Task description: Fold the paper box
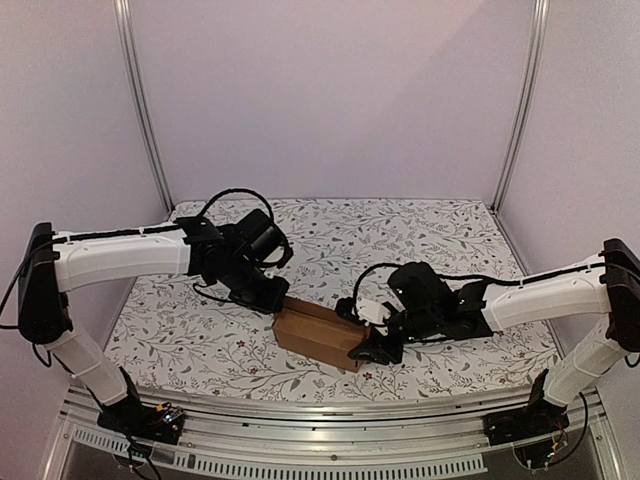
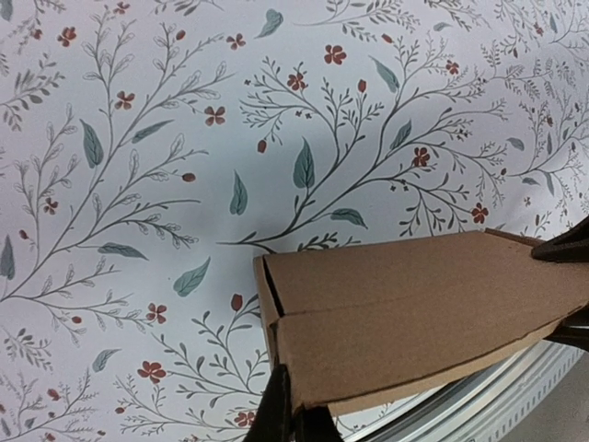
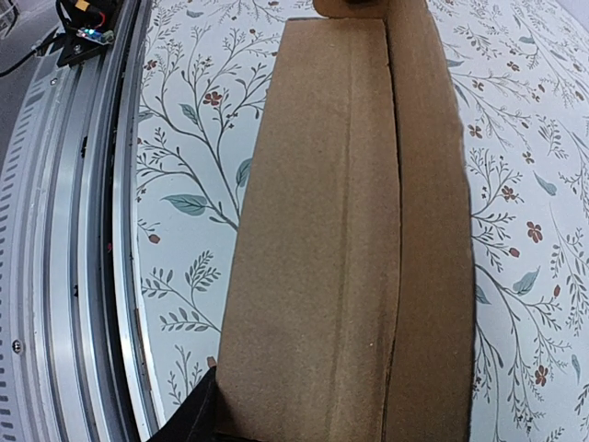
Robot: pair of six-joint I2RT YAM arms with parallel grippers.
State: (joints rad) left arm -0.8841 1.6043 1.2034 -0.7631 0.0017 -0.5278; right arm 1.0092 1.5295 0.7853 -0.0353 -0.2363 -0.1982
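Observation:
The paper box (image 1: 318, 335) is a slim closed brown cardboard box lying on the floral cloth near the front middle. My left gripper (image 1: 279, 301) is at its left end. In the left wrist view the box (image 2: 414, 313) fills the lower right, and my two dark fingers (image 2: 274, 414) pinch its near end corner, nearly together. My right gripper (image 1: 368, 347) holds the right end. In the right wrist view the box (image 3: 340, 239) runs away from me. One finger (image 3: 195, 416) presses its left side and the other is hidden behind the cardboard.
A metal rail (image 3: 74, 230) runs along the table's front edge, close beside the box, and it also shows in the left wrist view (image 2: 515, 387). Enclosure posts and walls stand at the back and sides. The floral cloth (image 1: 420, 240) covers the table.

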